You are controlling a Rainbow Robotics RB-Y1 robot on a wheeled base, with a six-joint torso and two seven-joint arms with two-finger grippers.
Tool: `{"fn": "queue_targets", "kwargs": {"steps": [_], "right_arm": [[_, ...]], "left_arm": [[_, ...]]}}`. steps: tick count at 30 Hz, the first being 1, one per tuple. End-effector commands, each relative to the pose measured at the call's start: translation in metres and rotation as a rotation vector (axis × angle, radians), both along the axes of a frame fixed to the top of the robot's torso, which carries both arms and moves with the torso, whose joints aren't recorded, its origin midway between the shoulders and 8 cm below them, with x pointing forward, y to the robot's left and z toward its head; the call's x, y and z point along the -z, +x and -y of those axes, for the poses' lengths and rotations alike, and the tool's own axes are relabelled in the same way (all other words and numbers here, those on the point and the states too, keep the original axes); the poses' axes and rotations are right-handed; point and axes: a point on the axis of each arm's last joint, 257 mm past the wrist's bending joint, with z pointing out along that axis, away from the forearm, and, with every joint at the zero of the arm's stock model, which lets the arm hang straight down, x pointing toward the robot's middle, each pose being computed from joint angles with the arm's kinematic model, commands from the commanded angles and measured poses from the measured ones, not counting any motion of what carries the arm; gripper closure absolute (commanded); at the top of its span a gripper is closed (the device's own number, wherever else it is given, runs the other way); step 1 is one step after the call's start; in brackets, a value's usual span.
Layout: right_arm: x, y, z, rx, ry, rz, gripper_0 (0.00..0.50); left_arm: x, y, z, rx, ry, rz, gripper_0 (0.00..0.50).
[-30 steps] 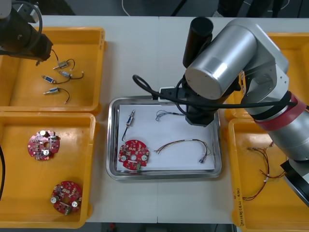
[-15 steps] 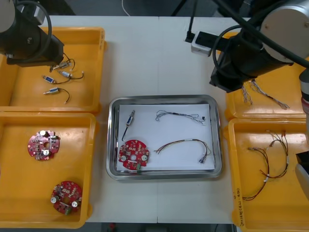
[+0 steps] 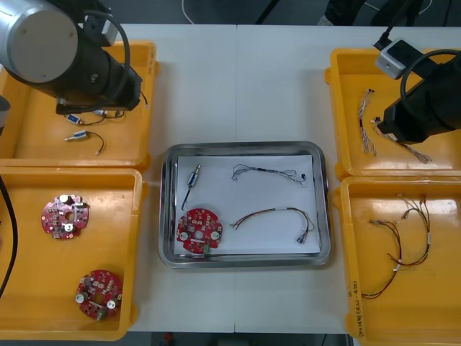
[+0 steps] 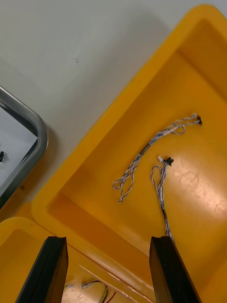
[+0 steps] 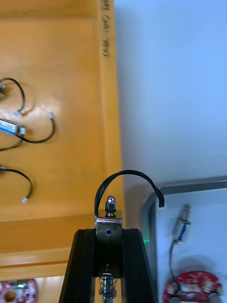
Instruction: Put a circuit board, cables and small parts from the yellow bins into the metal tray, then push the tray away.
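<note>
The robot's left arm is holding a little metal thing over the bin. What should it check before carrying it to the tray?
1. Small metal part clamped between the left gripper fingers: ok.
2. Its black cable free of the bin below: ok.
3. Bare room in the metal tray: ok.
4. Circuit board lies clear of that bare room: ok.
5. Right gripper out of the way, fingers open over the far right yellow bin: ok.

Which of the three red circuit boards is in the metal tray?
The round red circuit board inside the metal tray; the other two boards sit together in a yellow bin at the robot's left.
</note>
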Motion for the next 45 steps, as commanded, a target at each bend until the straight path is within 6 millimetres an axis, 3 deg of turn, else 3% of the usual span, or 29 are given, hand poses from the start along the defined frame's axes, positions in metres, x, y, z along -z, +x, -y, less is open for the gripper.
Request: {"fn": "queue_targets", "kwargs": {"steps": [1, 6, 17, 26, 38, 45], "right_arm": [[-0.004, -0.01, 0.043, 0.142, 0.039, 0.017, 0.0], [0.012, -0.028, 0.07, 0.266, 0.101, -0.006, 0.0], [0.038, -0.066, 0.109, 0.41, 0.16, -0.037, 0.0], [0.058, -0.09, 0.132, 0.512, 0.209, -0.081, 0.0], [0.081, -0.107, 0.122, 0.592, 0.313, -0.124, 0.0], [0.08, -0.107, 0.124, 0.609, 0.316, -0.117, 0.0]], "left_arm": [[0.01, -0.019, 0.05, 0.004, -0.076, -0.009, 0.495], [0.027, -0.028, 0.09, 0.039, -0.088, -0.006, 0.495], [0.075, -0.04, 0.143, 0.092, -0.072, -0.034, 0.496], [0.117, -0.036, 0.156, 0.09, -0.035, -0.07, 0.493], [0.159, -0.028, 0.167, 0.089, -0.014, -0.089, 0.493], [0.17, -0.029, 0.166, 0.084, -0.007, -0.1, 0.494]]}}
